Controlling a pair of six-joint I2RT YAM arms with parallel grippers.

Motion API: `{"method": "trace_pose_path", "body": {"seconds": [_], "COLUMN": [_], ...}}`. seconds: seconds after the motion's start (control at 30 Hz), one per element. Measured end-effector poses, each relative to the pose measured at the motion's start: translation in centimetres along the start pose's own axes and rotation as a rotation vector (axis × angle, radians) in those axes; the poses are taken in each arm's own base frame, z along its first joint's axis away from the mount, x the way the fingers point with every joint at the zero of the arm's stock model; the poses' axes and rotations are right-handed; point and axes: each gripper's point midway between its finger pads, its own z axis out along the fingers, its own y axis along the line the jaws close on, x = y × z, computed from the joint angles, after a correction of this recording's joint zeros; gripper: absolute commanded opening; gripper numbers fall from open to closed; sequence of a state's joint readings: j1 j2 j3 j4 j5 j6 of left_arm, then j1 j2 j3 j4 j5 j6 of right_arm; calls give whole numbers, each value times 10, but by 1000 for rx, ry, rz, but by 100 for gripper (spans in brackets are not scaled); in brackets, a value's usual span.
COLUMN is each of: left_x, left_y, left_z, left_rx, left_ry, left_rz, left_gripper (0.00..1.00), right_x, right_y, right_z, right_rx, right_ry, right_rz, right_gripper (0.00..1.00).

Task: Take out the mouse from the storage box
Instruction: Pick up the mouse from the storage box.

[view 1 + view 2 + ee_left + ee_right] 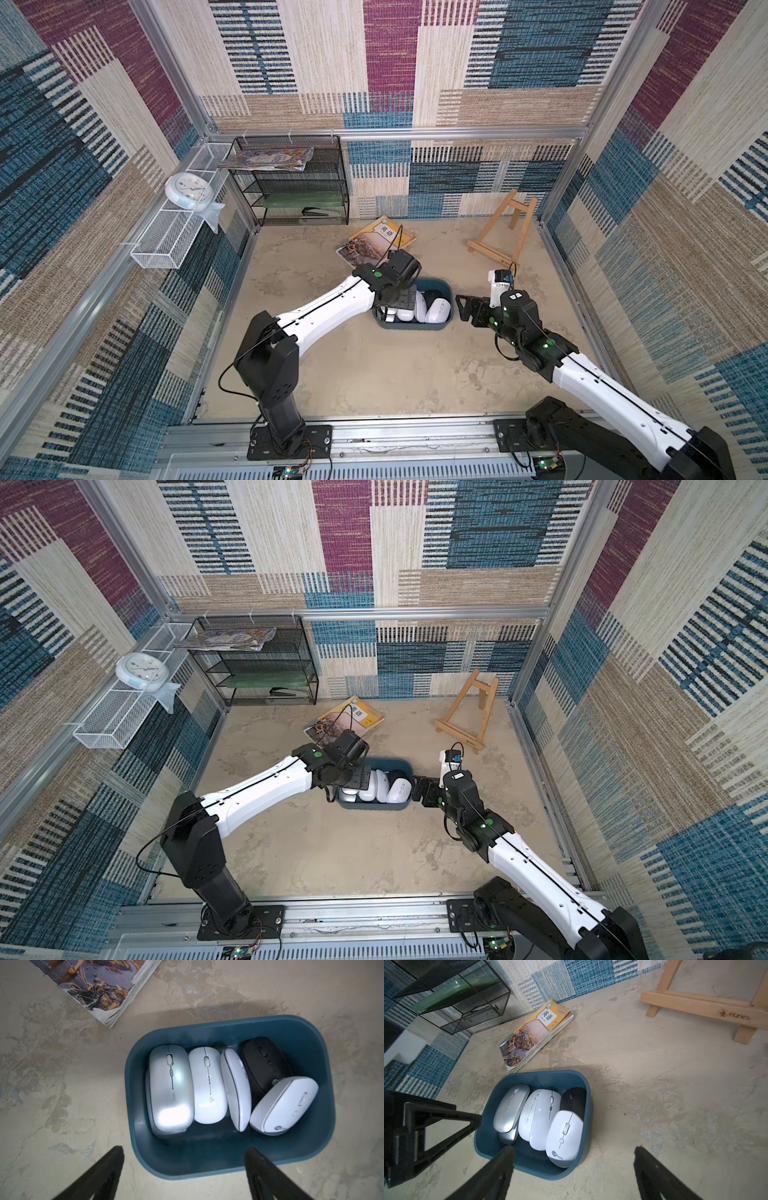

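Left wrist view: the left fingers (pixel 99 1172) stand wide apart, empty, one over the desk (pixel 52 1084), one over the near wall of the teal storage box (pixel 207 1163). The right fingers (pixel 496 1169), equally spread, hover just beside the box. Inside the box lie a silver mouse (pixel 171 1088) atop another, a white mouse (pixel 207 1088), a slim white mouse (pixel 235 1093) on edge, a black mouse (pixel 266 1061), and a white Lecoo mouse (pixel 284 1105) leaning on it. Beyond the box lies an English textbook (pixel 99 987).

Patchwork woven walls (pixel 390 62) of blue, maroon and beige enclose a mottled beige tabletop (pixel 374 365) bearing a wooden easel (pixel 505 232), with a black mesh rack on the back wall and a white wire basket (pixel 166 241) on another.
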State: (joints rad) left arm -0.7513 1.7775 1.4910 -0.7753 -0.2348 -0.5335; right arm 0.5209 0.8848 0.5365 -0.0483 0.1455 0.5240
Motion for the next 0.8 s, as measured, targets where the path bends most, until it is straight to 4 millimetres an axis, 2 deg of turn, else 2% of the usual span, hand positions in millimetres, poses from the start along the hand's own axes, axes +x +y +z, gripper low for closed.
{"method": "trace_pose_path", "body": {"seconds": [0.2,0.27,0.47,0.8], "left_x": [3,4,6,0], "left_y": [2,3,-2,5], "left_z": [24,32,53,63], "left_rx": [-94,-118,-146,-175], "left_ry": [64,84,123,138], "left_rz": [43,47,46,6], "left_gripper": [92,88,84,82], "right_x": [11,15,13,14], "right_y": [-15,-20,-22,-24], "right_z": [-7,-9,-14,-16], "right_rx": [35,48,48,52], "right_ry": [-18,-20,-45,-53], "right_rz": [-28,-34,-38,-37], "right_gripper": [94,94,94,95]}}
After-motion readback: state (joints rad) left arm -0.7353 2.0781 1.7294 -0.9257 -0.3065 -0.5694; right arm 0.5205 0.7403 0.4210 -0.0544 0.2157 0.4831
